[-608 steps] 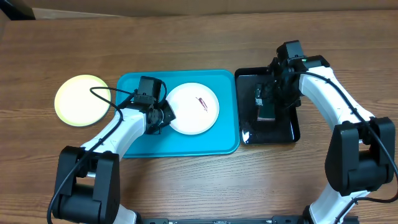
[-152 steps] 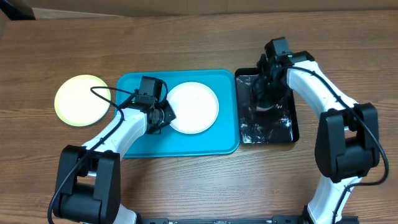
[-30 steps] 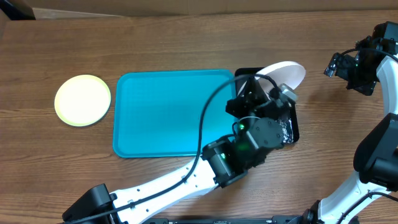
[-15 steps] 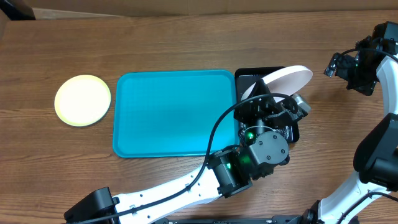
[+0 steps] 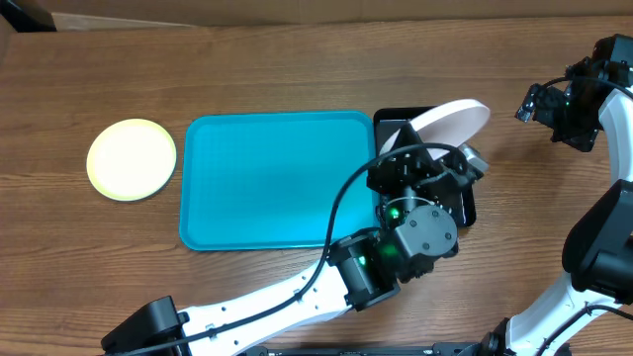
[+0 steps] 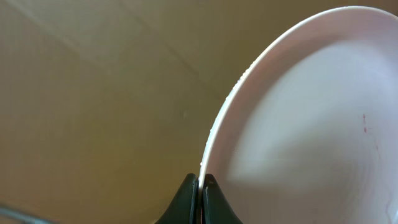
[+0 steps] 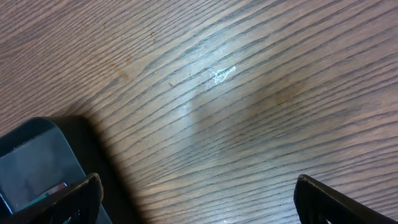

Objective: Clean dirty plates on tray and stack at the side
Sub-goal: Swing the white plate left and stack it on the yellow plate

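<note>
Lifted since earlier: white plate [image 5: 450, 119] has left the tray [image 5: 208, 227], now hangs tilted over the black tray [image 5: 467, 208]. Rim clenched in left gripper [image 6: 201, 183]. Plate looks light, stiff, slick; thin rim pinch could slip, deeper bite seems safer. Faint reddish mark on its face. Tray holds nothing; black tray contents mostly hidden by arm [image 5: 297, 292]. On bench [image 5: 297, 59], left of tray: yellow-green plate [image 5: 132, 159]. Far off, right gripper [image 7: 196, 190] released.
</note>
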`<action>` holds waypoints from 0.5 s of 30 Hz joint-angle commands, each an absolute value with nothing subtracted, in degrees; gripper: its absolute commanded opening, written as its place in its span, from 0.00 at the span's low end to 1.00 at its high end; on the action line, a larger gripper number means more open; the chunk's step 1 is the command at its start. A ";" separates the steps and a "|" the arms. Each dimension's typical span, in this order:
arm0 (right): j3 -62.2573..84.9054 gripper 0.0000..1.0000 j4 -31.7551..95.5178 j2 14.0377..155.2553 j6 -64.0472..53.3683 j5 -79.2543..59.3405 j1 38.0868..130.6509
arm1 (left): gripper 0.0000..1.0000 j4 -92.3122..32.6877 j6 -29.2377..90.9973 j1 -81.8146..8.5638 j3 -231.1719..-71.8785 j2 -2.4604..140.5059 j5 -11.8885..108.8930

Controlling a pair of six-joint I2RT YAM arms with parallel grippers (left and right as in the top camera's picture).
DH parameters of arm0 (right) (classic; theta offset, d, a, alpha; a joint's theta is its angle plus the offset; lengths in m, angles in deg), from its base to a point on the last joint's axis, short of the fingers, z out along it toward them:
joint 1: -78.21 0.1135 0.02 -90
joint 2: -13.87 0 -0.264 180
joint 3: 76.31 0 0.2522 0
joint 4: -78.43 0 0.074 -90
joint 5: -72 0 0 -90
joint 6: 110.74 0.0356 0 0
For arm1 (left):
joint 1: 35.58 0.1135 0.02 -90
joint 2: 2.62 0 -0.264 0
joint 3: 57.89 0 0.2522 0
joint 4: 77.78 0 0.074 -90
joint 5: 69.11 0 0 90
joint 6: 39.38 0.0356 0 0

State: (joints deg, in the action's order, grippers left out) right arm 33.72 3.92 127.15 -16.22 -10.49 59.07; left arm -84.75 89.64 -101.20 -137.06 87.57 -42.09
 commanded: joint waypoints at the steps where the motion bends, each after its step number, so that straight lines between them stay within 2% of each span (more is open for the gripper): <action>1: 34.94 1.00 4.13 125.16 -15.79 -10.27 58.96 | 0.04 -81.82 79.15 -99.08 -138.28 86.19 -43.89; 7: 34.94 1.00 4.13 125.16 -15.81 -10.27 58.96 | 0.04 -59.81 50.39 -93.22 -138.28 86.19 -39.54; 11: 34.94 1.00 4.13 125.16 -15.79 -10.25 58.96 | 0.04 -44.31 31.55 -86.12 -138.28 86.17 -22.86; 15: 34.94 1.00 4.11 125.16 -15.79 -10.27 58.96 | 0.04 -37.93 22.80 -75.50 -138.28 86.17 -2.93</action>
State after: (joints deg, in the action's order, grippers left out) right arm 33.72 3.96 127.15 -16.22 -10.49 59.07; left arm -39.24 38.65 -82.43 -137.67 87.52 -22.42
